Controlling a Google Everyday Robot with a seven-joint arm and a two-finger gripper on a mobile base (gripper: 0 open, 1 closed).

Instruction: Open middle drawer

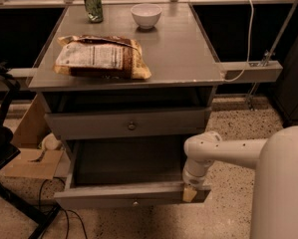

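The middle drawer [113,198] is pulled well out of the grey cabinet, showing its plain grey inside and a slim front with a small round knob [135,201]. My gripper [190,193] hangs from the white arm [223,151] and sits at the right end of that drawer's front panel, against its top edge. The drawer above [88,126] has a taller front with a round knob [132,125] and stands slightly out, with a dark gap above it.
On the cabinet top [188,59] lie a snack bag [101,58], a green can [93,5] and a white bowl [146,15]. A cardboard box [31,158] and black stand legs [14,198] are on the left floor. A grey rail [250,72] juts out at the right.
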